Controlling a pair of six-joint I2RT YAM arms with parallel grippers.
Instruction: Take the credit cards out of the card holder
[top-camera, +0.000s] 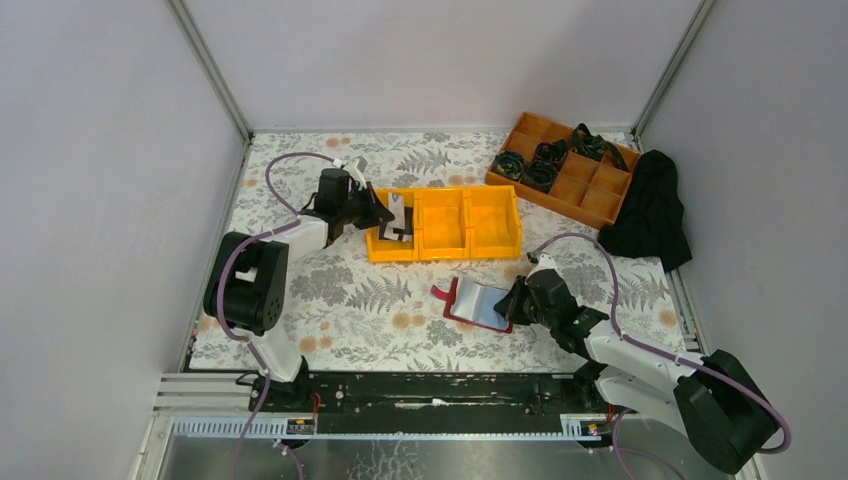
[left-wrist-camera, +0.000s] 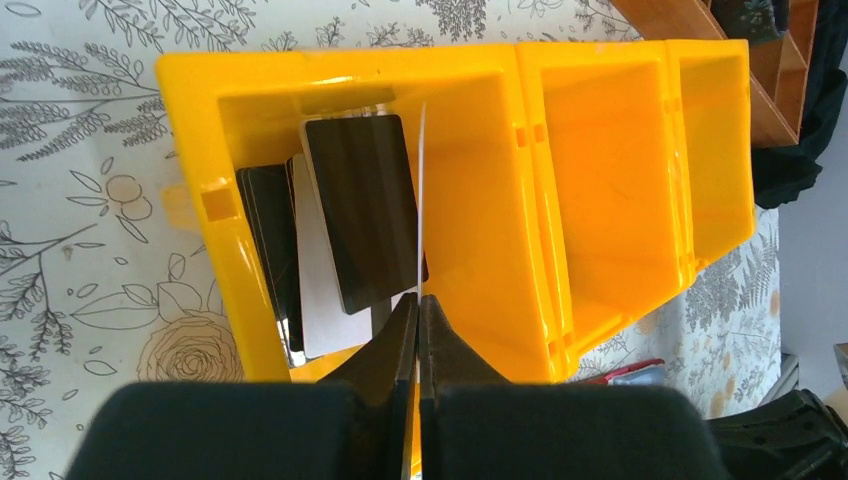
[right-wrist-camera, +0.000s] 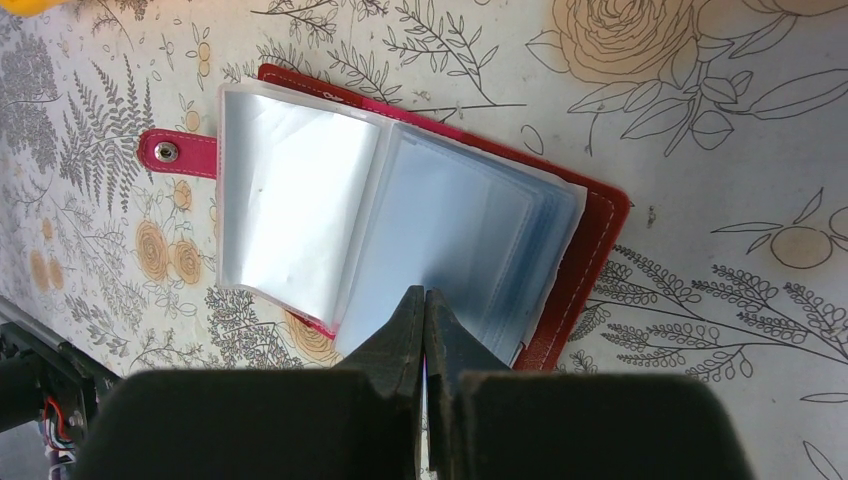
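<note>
The card holder (right-wrist-camera: 470, 220) lies open and flat on the flowered table (top-camera: 330, 310), a little right of the middle of the top view and below the yellow bin (left-wrist-camera: 600, 150); its red cover faces down, its clear plastic sleeves (right-wrist-camera: 295, 200) are fanned upward, and its red snap tab (right-wrist-camera: 178, 153) sticks out at the left side. No card can be seen in the sleeves that show.

The right gripper (right-wrist-camera: 425, 297) has its fingers pressed together at the lower edge of those sleeves; whether a sleeve is pinched between the tips cannot be told.

The credit cards (left-wrist-camera: 365, 215) lie in the leftmost of the bin's three compartments, at the centre left of the left wrist view; a black one lies on top, a pale one and another dark one lie partly under it, overlapping; the other two compartments show only bare yellow floor.

The left gripper (left-wrist-camera: 418, 305) hangs over that same compartment with its fingers closed on a white card (left-wrist-camera: 422, 200), seen edge-on as a thin line rising from between the tips.

In the upper right of the top view stands a wooden tray (top-camera: 590, 190) with black coiled things (top-camera: 525, 168) in some of its cells; a black cloth (top-camera: 650, 210) lies just beside it at the right edge of the table.
</note>
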